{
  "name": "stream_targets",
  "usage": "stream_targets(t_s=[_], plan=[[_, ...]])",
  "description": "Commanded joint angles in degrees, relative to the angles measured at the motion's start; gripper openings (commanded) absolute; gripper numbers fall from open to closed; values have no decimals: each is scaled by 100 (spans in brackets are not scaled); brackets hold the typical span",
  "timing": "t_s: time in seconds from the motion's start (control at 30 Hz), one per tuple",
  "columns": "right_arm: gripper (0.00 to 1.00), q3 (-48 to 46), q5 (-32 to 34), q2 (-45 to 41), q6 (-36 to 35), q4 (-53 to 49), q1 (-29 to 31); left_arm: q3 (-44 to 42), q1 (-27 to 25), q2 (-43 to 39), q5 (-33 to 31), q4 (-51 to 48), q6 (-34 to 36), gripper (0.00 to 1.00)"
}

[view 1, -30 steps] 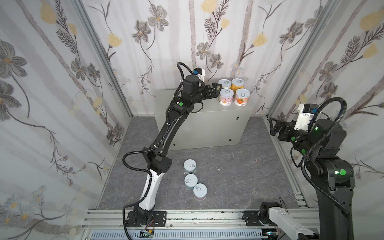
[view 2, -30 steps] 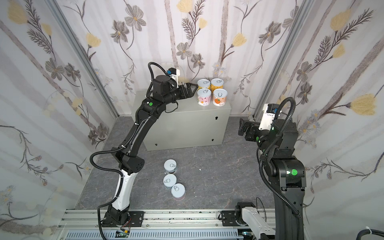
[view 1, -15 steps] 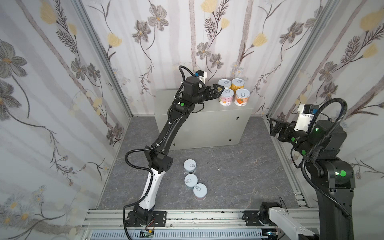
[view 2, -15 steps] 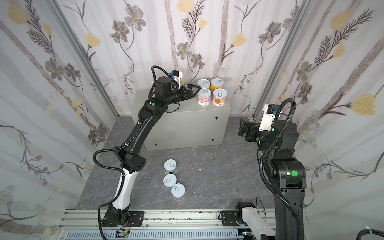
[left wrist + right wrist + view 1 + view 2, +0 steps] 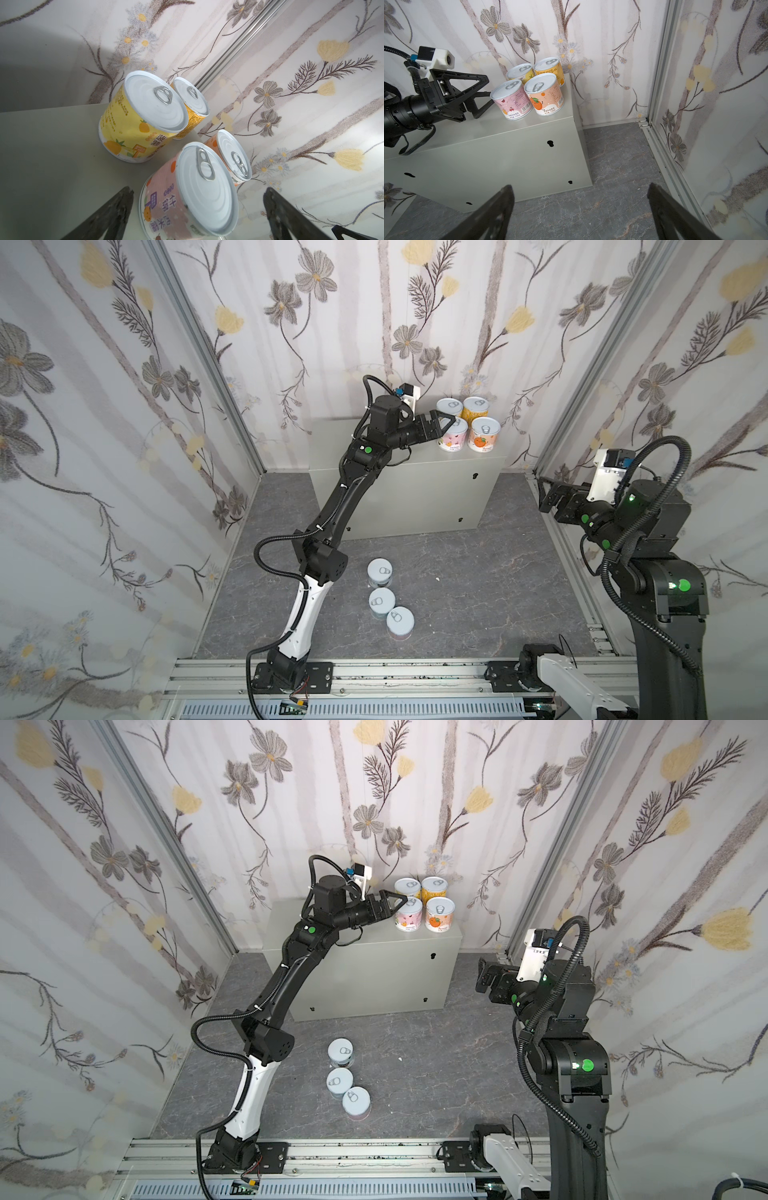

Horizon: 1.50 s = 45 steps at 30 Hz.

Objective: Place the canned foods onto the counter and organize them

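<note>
Grey floor [image 5: 478, 593]: three tins [image 5: 382, 600]. Counter [image 5: 407, 489], right back corner: pink tin [image 5: 166, 199] "什锦", yellow tin [image 5: 128, 126] "菠萝", orange tin [image 5: 545, 99] "220", fourth tin [image 5: 550, 70]. My left gripper [image 5: 441, 425] spread, just beside pink tin; my right gripper [image 5: 545, 493] spread, empty.

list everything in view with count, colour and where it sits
pink can: 1, pink label, counter's right end, front left of a two-by-two block
orange can: 1, orange fruit print, front right of the block
yellow can: 1, pale yellow, back left
golden can: 1, deeper yellow, back right
floor cans: 3, pale lids, loose row on the floor before the counter
counter: 1, grey-beige, against the back wall
floor: 1, dark grey marbled
walls: 3, floral paper, back and both sides
rail: 1, silver, front edge
left gripper: 1, black, open, over the counter beside the pink can, holding nothing
right gripper: 1, black, open, raised at the right side, empty
</note>
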Motion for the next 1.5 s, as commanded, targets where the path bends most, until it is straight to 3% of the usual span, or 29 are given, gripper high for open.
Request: stream_targets(t_s=[0.0,1.47], plan=[[100,-27,-74,44,2,203,13,62,6,41,197,406,-144,100],[100,-53,-32,-13,-6,211,30,165,-110,154,448,645,-282,100]])
